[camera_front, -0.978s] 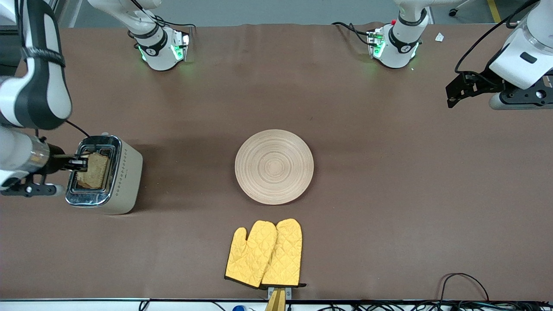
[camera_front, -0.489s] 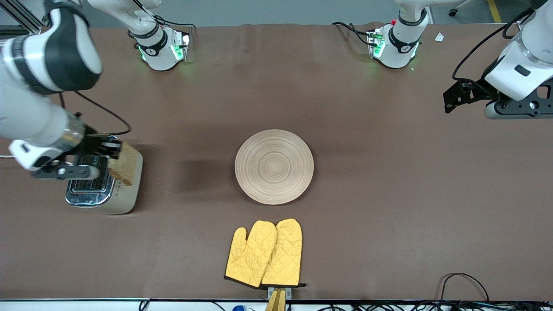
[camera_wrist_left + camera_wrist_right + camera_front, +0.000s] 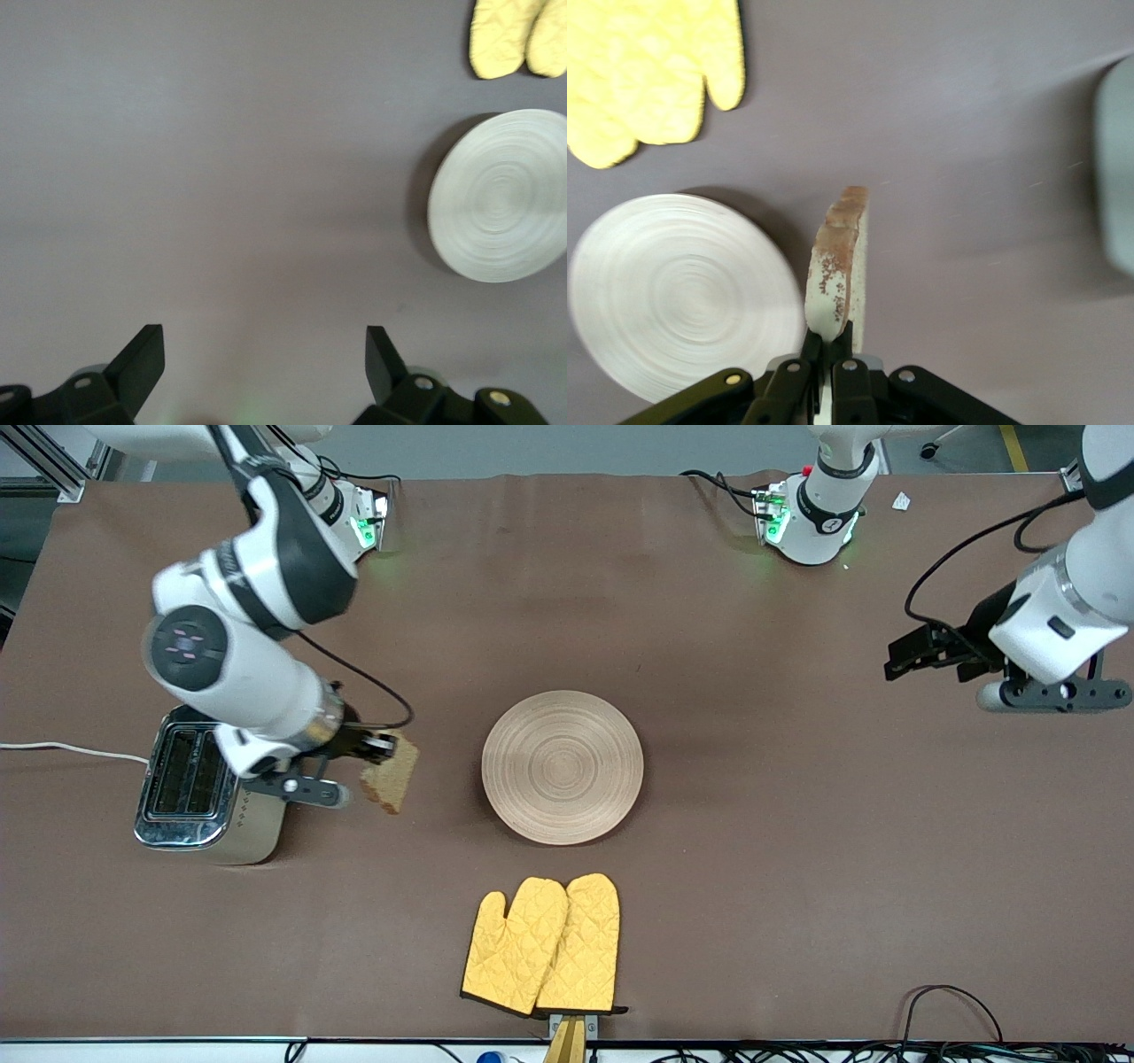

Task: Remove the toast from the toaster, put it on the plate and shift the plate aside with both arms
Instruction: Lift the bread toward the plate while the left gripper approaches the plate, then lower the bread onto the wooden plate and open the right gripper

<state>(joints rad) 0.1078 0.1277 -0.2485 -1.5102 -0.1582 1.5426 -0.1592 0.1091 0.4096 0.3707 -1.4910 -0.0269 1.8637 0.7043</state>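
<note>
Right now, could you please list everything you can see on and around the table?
toast: one, tan with brown crust, held in the air between toaster and plate
plate: one, pale beige, mid-table
toaster: one, chrome and cream, toward the right arm's end
oven mitts: two, yellow, nearer the front camera than the plate
table: one, brown
right gripper: black, shut on the toast
left gripper: black, open, waiting over the left arm's end
</note>
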